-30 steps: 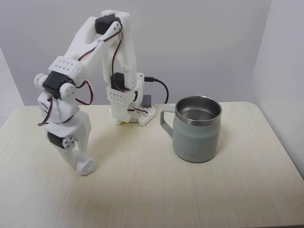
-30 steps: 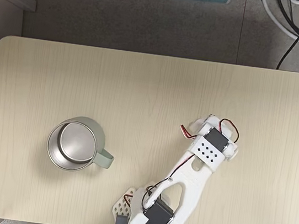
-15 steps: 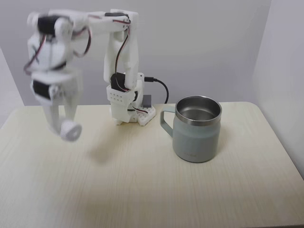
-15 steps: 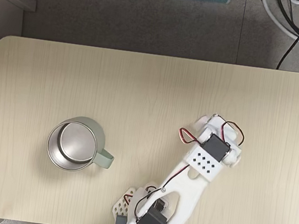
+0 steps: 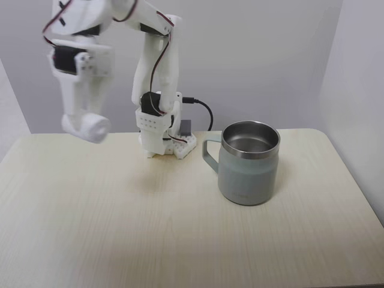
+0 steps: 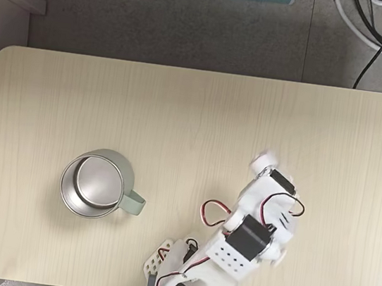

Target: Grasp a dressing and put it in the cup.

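White two-finger gripper (image 5: 86,126) high above the table's left, clamped on small white cylindrical gauze roll (image 5: 91,127). Pale grey-green steel-rimmed mug (image 5: 248,163) stands well apart, right.

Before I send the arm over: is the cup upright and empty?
Upright and empty: the cup stands on its base, and from above its steel interior is bare.

Pale wood-grain table (image 6: 55,95) with rounded corners, grey-green steel-rimmed cup (image 6: 96,184) standing upright, white arm base (image 5: 165,141).
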